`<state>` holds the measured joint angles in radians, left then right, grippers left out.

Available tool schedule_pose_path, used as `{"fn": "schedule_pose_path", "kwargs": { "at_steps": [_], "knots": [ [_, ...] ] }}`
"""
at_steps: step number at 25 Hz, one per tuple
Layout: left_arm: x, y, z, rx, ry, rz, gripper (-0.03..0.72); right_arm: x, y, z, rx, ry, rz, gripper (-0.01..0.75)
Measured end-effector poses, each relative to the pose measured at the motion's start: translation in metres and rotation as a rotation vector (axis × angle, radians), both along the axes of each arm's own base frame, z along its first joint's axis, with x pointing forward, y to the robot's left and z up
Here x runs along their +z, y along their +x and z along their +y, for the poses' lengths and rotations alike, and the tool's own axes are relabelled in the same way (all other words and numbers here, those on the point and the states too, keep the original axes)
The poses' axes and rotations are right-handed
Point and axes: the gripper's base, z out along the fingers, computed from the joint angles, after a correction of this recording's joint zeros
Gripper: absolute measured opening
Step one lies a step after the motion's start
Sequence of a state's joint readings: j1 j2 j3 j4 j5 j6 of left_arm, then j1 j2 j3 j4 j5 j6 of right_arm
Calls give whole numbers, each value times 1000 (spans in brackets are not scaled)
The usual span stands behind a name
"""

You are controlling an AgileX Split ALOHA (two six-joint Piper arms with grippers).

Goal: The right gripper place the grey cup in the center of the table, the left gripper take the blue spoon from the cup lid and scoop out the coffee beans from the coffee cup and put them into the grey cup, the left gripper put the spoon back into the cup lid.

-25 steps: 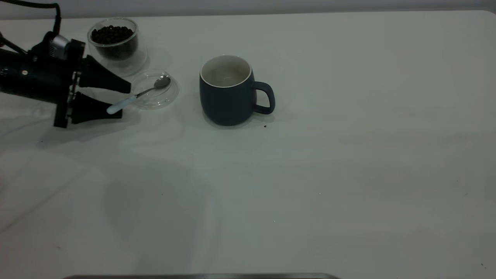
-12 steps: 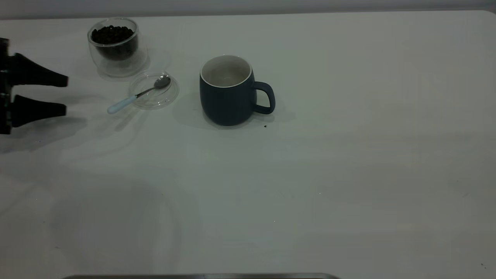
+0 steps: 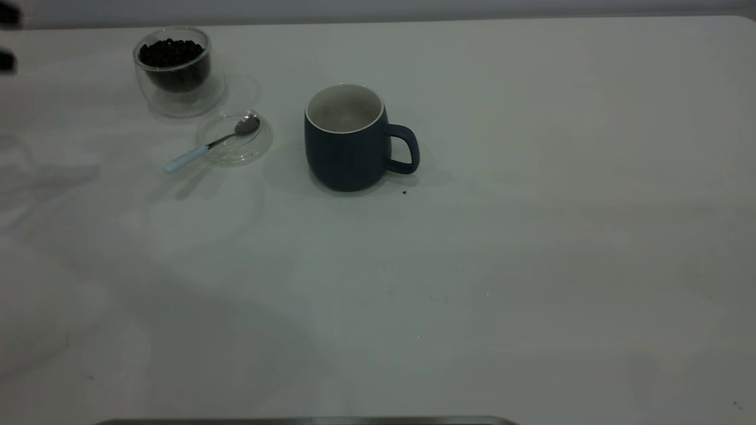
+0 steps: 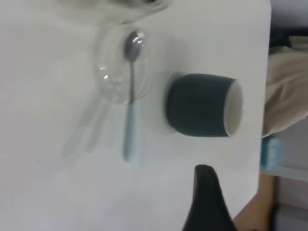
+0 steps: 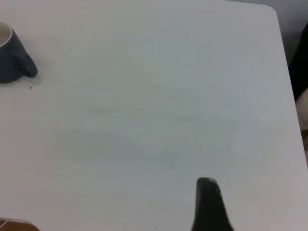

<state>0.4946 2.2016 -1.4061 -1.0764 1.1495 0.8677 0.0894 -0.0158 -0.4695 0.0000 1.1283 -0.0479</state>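
Observation:
The grey cup (image 3: pixel 345 141) stands upright near the table's (image 3: pixel 472 265) middle, handle to the right; its white inside looks empty. The blue spoon (image 3: pixel 207 147) lies with its bowl in the cup lid (image 3: pixel 235 137) and its handle sticking out over the rim, above the table. The coffee cup (image 3: pixel 173 68), holding coffee beans (image 3: pixel 170 52), stands behind the lid. My left gripper (image 3: pixel 13 38) is open and empty at the far left edge, well away from the spoon. The left wrist view shows one of its fingers (image 4: pixel 207 202), the spoon (image 4: pixel 130 120), lid (image 4: pixel 113 77) and grey cup (image 4: pixel 202 110). My right gripper shows one finger (image 5: pixel 208 207), set off to one side.
A tiny dark speck (image 3: pixel 404 192) lies beside the grey cup's handle. The right wrist view shows the grey cup (image 5: pixel 12 55) far off. A grey strip (image 3: pixel 307 421) runs along the near table edge.
My left gripper, open around the spoon's handle a second ago, has drawn back to the left and toward the far edge. The spoon stays lying on the lid.

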Motion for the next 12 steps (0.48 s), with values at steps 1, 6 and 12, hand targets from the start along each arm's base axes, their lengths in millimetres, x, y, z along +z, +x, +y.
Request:
{"fn": "schedule_pose_path", "kwargs": {
  "at_steps": [1,6,12],
  "knots": [
    [15,-3,-3,-25,49,2,580,0,0,0,0,0,0,460],
    [78,-22,-24,-95,421,90,554,0,0,0,0,0,0,460],
    [141,-56,-60,-120,905,217,510,0,0,0,0,0,0,460]
  ]
}}
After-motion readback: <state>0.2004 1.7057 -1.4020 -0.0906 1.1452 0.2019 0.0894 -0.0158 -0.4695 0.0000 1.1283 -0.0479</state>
